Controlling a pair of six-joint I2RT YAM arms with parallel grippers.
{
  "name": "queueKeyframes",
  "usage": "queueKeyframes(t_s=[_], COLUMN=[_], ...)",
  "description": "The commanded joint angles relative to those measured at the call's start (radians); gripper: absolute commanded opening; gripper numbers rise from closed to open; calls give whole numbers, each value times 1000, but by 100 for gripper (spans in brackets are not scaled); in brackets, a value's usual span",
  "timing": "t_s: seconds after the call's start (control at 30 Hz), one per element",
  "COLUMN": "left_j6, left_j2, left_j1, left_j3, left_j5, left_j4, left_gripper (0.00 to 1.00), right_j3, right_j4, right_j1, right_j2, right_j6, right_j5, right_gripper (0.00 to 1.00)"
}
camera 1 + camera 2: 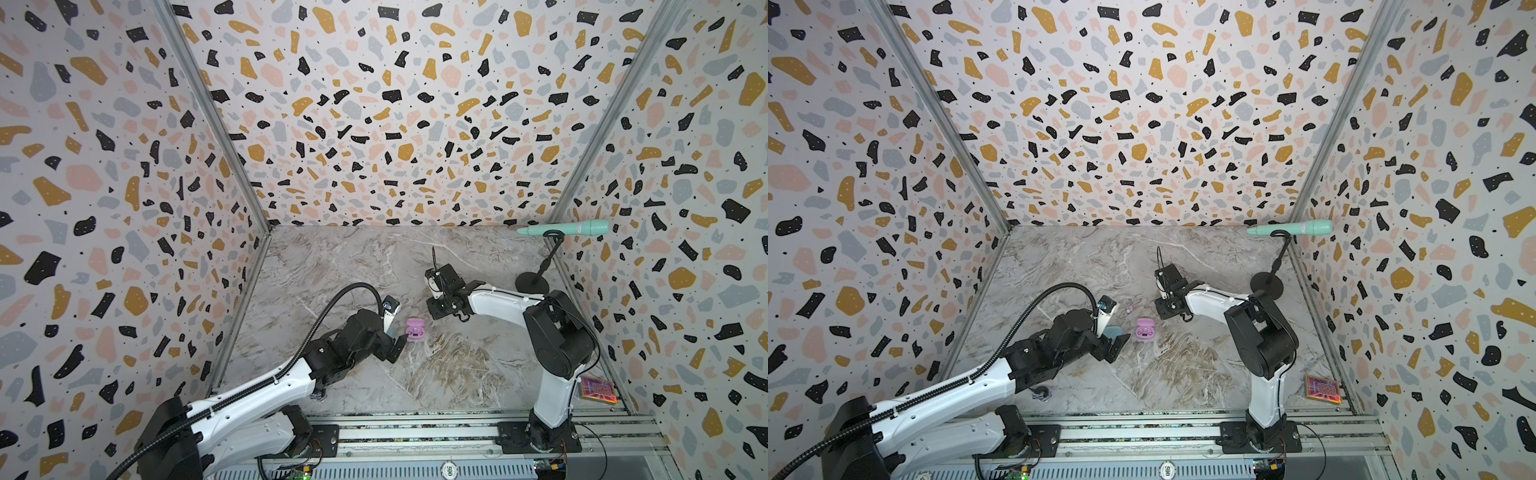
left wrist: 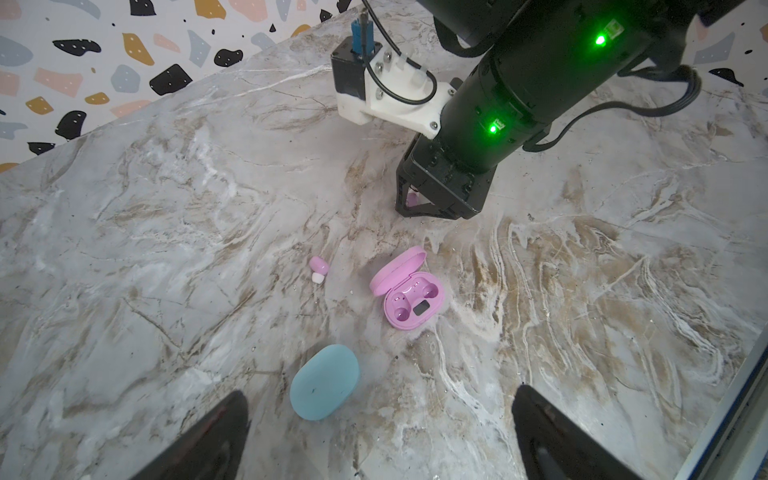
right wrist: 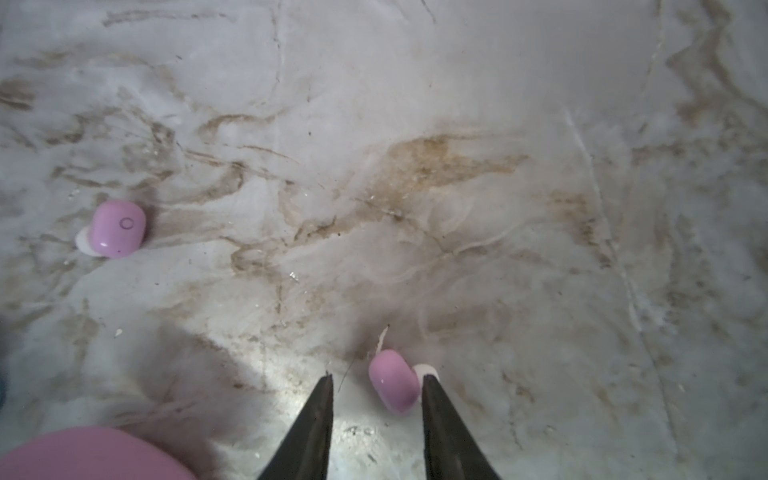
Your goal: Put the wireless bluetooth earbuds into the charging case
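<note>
On the marble table my left gripper hangs with its jaws wide apart, holding nothing. My right gripper is down near the table's middle, jaws partly apart around one pink earbud. Its oval body runs along the fingers, white tip against one finger, with a gap to the other. The blue case lies closed. The pink charging case sits open, lid toward the far edge, both sockets empty. The second pink earbud lies nearby on its side, white tip toward the blue case.
</note>
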Motion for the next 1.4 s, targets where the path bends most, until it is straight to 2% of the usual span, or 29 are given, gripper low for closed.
queueKeyframes(t_s=[0.0,1.37], left_j6=[6,7], left_j2=[-7,16], left_j1=[3,3], left_j3=[33,39], left_j5=[1,7], left_j4=[12,12], left_gripper=[100,100], right_j3=[39,59], right_j4=[-7,-24], right_j1=[-3,-3], right_j2=[7,44], right_j6=[-9,-18], right_j5=[2,28], right_gripper=[36,28])
